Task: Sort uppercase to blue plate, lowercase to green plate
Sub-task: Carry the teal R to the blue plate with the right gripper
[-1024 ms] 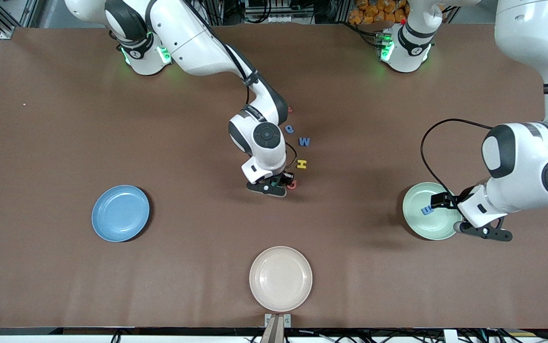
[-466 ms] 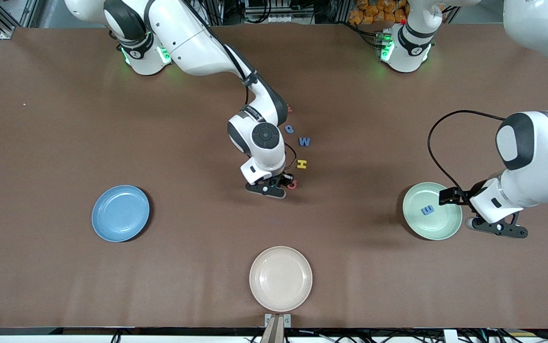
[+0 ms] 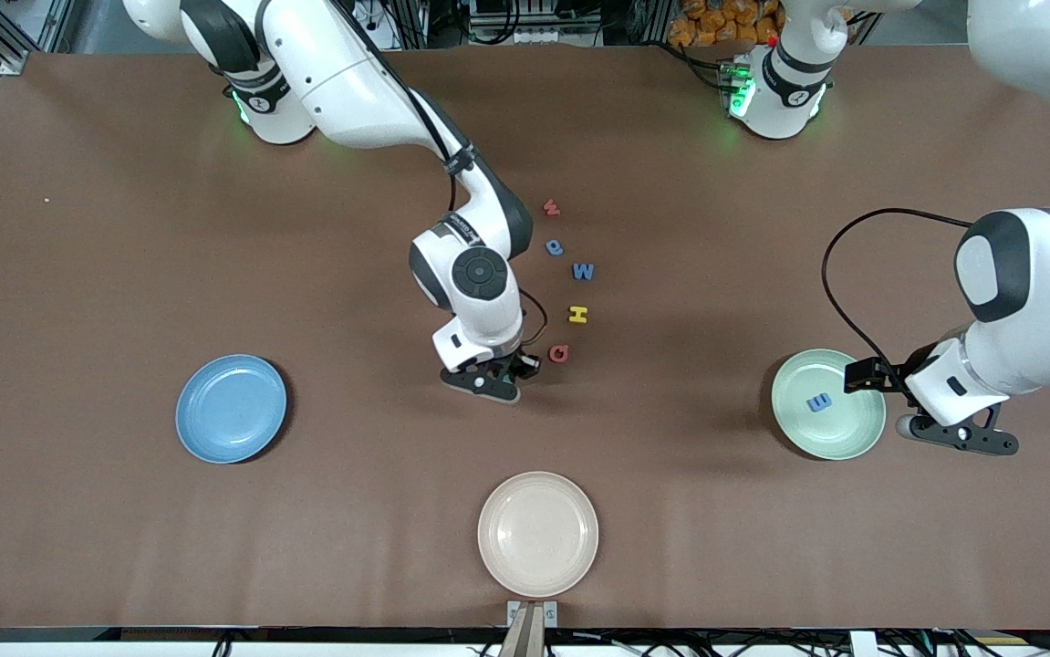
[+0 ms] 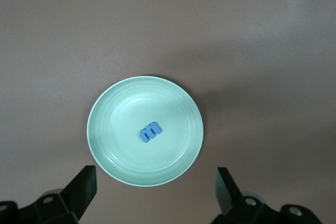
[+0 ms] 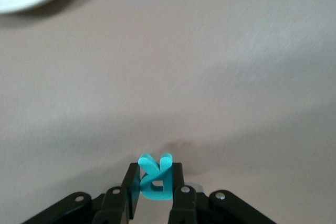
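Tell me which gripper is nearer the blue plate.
Right. The right gripper, shut on the teal R, is over mid-table, nearer the blue plate. The left gripper, open, is over the green plate's rim at the table's left-arm end.

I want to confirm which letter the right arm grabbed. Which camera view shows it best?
The right wrist view: the teal R sits clamped in the right gripper, its shape plain. In the front view the gripper hides it. The left wrist view shows only the green plate holding the blue m.
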Robot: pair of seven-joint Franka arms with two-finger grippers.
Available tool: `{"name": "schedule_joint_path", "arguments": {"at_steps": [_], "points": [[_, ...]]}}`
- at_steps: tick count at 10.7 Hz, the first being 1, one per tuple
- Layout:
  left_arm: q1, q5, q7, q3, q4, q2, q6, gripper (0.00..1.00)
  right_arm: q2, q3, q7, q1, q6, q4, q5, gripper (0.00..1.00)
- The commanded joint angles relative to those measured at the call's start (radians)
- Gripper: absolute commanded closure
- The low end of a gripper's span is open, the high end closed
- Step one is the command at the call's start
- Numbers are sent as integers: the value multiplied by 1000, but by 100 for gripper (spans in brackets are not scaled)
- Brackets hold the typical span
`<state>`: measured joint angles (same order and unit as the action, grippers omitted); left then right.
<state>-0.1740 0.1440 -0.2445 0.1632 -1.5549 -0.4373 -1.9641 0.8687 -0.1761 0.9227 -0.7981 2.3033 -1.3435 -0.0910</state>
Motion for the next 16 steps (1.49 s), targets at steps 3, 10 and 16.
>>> {"name": "schedule_joint_path", "arguments": {"at_steps": [3,10,16], "points": [[-70,54,104,9,-2,43,36,0,-43,-152,-207,5,-157,-8,-4,100],[-264,40,476,-74,-11,-1,-30,0,-88,-166,-614,212,-186,-75,-9,100],[-384,39,664,-97,-14,-52,-116,0,-168,-164,-1053,427,-174,-204,-9,100]]}}
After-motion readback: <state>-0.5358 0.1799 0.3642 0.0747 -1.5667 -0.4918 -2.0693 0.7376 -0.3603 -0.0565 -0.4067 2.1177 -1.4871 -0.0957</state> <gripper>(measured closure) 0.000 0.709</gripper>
